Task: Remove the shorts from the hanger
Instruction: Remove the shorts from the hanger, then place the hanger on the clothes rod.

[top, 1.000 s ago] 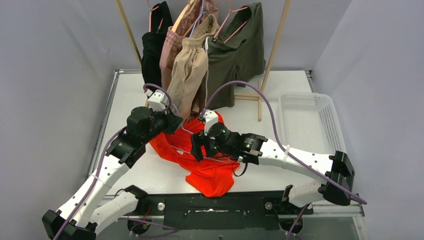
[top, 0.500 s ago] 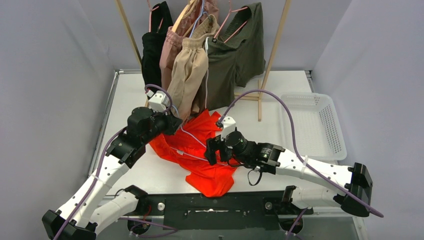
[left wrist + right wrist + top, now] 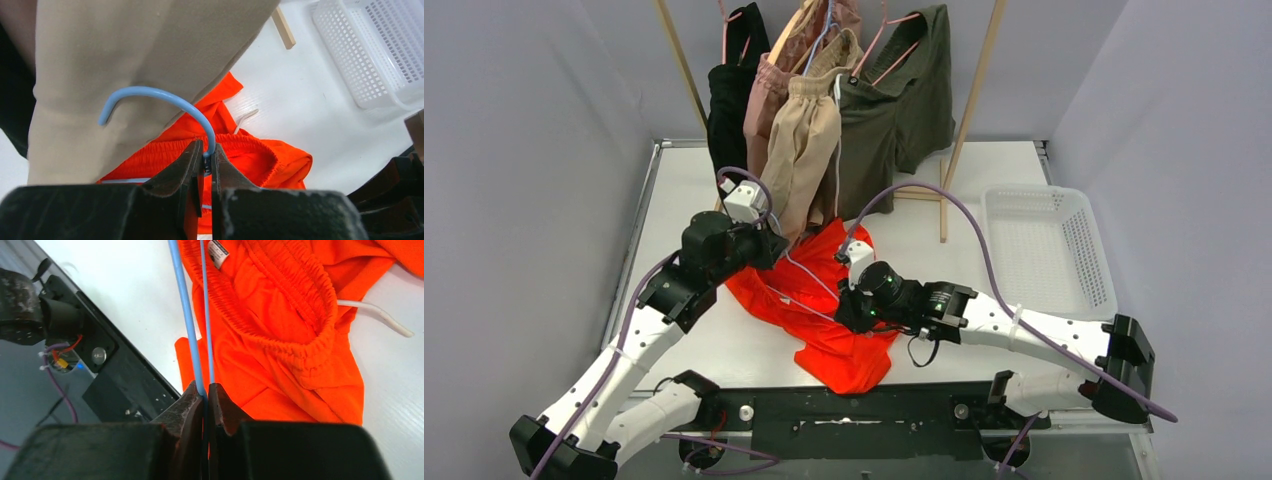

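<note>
Orange shorts (image 3: 824, 310) lie crumpled on the table (image 3: 984, 240), near its middle and between the two arms, just nearer than the garments hanging on the wooden rack (image 3: 972, 110) at the far side. A light blue hanger (image 3: 165, 95) is held above the gathered waistband. The left claw (image 3: 206, 155) is closed on the neck of the hanger, directly below its curved hook, which rests against the beige shorts (image 3: 802, 150). The right claw (image 3: 206, 390) is clamped on the thin blue wire of the hanger where it crosses the orange fabric. A white drawstring (image 3: 375, 315) trails from the waistband onto the table. Pink shorts (image 3: 764, 90), olive green shorts (image 3: 894, 110) and a black garment (image 3: 727, 110) hang on the rack. A white mesh basket (image 3: 1034, 192) stands on the right, well apart from the orange shorts.
</note>
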`<action>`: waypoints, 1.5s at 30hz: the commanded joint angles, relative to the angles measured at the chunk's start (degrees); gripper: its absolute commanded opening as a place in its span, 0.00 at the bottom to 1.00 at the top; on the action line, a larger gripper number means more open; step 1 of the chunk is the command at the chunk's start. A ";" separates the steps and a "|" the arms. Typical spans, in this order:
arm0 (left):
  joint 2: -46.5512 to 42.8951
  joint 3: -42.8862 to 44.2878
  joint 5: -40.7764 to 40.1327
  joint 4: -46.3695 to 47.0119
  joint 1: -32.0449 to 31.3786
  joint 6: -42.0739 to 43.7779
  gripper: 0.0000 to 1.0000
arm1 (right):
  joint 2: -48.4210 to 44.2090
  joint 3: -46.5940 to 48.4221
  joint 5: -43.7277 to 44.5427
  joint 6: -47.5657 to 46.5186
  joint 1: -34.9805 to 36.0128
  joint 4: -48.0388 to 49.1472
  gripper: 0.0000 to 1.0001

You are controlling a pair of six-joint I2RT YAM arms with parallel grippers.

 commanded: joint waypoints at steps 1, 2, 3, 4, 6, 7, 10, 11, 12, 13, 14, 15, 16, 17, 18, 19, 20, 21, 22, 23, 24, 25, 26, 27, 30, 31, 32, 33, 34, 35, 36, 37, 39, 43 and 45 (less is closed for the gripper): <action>-1.46 2.50 4.08 2.34 0.12 0.80 0.00 | -5.48 -1.16 2.57 1.63 -0.75 1.62 0.00; -1.55 2.22 6.16 2.73 0.09 0.80 0.00 | -6.57 -2.21 1.70 1.88 -0.76 2.29 0.00; -1.73 1.95 7.87 3.15 0.10 0.87 0.03 | -7.56 -2.93 1.00 2.37 -0.75 2.51 0.00; -1.88 1.62 9.42 3.46 0.08 0.81 0.09 | -8.51 -3.60 0.60 3.02 -0.77 2.39 0.00; -2.51 1.07 11.77 3.87 0.08 0.65 0.24 | -10.73 -4.64 0.34 4.77 -0.76 1.18 0.00; -2.84 0.89 13.05 4.03 0.10 0.63 0.30 | -11.82 -5.17 0.44 5.43 -0.78 0.44 0.00; -4.46 0.11 15.97 4.08 0.08 1.24 0.48 | -15.54 -6.56 0.86 7.82 -0.68 -1.38 0.00; -5.13 -0.21 16.59 3.87 0.08 1.57 0.53 | -16.88 -7.10 0.44 8.31 -0.66 -1.56 0.00; -5.96 -0.69 16.75 3.89 0.09 1.77 0.56 | -18.14 -7.71 -0.04 8.76 -0.66 -1.56 0.00; -6.74 -1.21 16.66 3.91 0.10 1.92 0.59 | -19.19 -8.42 0.11 9.35 -0.61 -1.81 0.00; -7.57 -1.70 16.27 4.02 0.10 2.01 0.61 | -20.41 -8.91 0.35 9.77 -0.52 -2.12 0.00; -8.33 -2.21 15.88 4.20 0.09 2.09 0.63 | -21.58 -9.59 0.35 9.87 -0.49 -2.18 0.00; -8.93 -2.58 15.45 4.24 0.12 2.23 0.65 | -22.90 -10.40 0.20 9.95 -0.49 -1.99 0.00; -9.45 -2.74 14.97 4.20 0.17 2.33 0.66 | -24.22 -11.16 0.08 10.12 -0.50 -1.72 0.00; -9.73 -2.78 14.27 3.91 0.10 2.48 0.67 | -25.34 -11.70 0.03 10.41 -0.55 -1.58 0.00; -9.89 -2.79 13.49 3.57 0.18 2.66 0.67 | -26.50 -12.00 -0.10 10.68 -0.49 -1.56 0.00; -9.97 -2.72 12.50 3.17 0.12 2.86 0.67 | -27.51 -12.27 -0.08 10.94 -0.49 -1.60 0.00; -9.95 -2.69 11.41 2.85 0.12 3.09 0.67 | -28.57 -12.41 0.30 11.18 -0.50 -1.80 0.00; -9.99 -2.78 10.20 2.63 0.23 3.30 0.68 | -29.49 -12.27 1.05 11.55 -0.42 -2.37 0.00; -9.99 -2.84 8.92 2.41 0.13 3.49 0.68 | -30.28 -11.91 2.69 12.00 -0.39 -3.58 0.00; -10.06 -2.84 7.82 2.30 0.19 3.71 0.68 | -31.04 -11.38 4.93 12.83 -0.40 -5.07 0.00; -10.25 -3.06 6.74 2.24 0.19 3.92 0.68 | -31.88 -10.80 7.71 13.80 -0.44 -6.87 0.00; -10.50 -3.28 5.77 2.19 0.19 4.14 0.69 | -32.62 -10.27 10.63 14.90 -0.40 -8.67 0.00; -10.87 -3.54 4.92 2.19 0.17 4.56 0.69 | -33.45 -9.54 13.61 16.39 -0.44 -10.68 0.00; -12.06 -4.27 2.36 1.73 0.17 6.04 0.71 | -36.37 -8.69 20.11 19.74 -0.45 -15.20 0.00; -12.42 -4.59 1.63 1.38 0.17 6.52 0.72 | -37.25 -8.50 21.56 20.78 -0.45 -16.56 0.00; -12.79 -4.90 0.98 0.78 0.18 7.04 0.72 | -37.91 -8.18 22.72 21.93 -0.41 -17.98 0.00; -13.19 -5.17 0.24 0.17 0.18 7.54 0.72 | -38.41 -7.90 23.70 22.79 -0.45 -19.24 0.00; -13.69 -5.57 -0.51 -0.41 0.19 7.97 0.73 | -38.79 -7.59 24.22 23.61 -0.47 -20.34 0.00; -14.32 -5.94 -1.40 -0.86 0.17 8.41 0.73 | -39.05 -7.28 24.70 24.39 -0.48 -21.30 0.00; -14.91 -6.40 -2.17 -1.19 0.17 8.85 0.73 | -39.16 -6.66 25.30 25.16 -0.47 -22.32 0.00; -15.70 -6.97 -3.02 -1.35 0.19 9.33 0.74 | -39.07 -6.13 26.07 26.10 -0.48 -23.43 0.00; -17.46 -8.08 -4.38 -1.23 0.17 10.34 0.74 | -38.55 -5.39 28.07 27.08 -0.48 -24.85 0.00; -20.65 -10.63 -8.12 0.25 0.08 11.02 0.79 | -35.09 -3.33 33.83 27.89 -0.39 -24.74 0.00; -20.87 -8.98 -7.63 -0.68 0.08 11.47 0.79 | -29.54 -0.50 35.00 22.44 -0.41 -23.23 0.00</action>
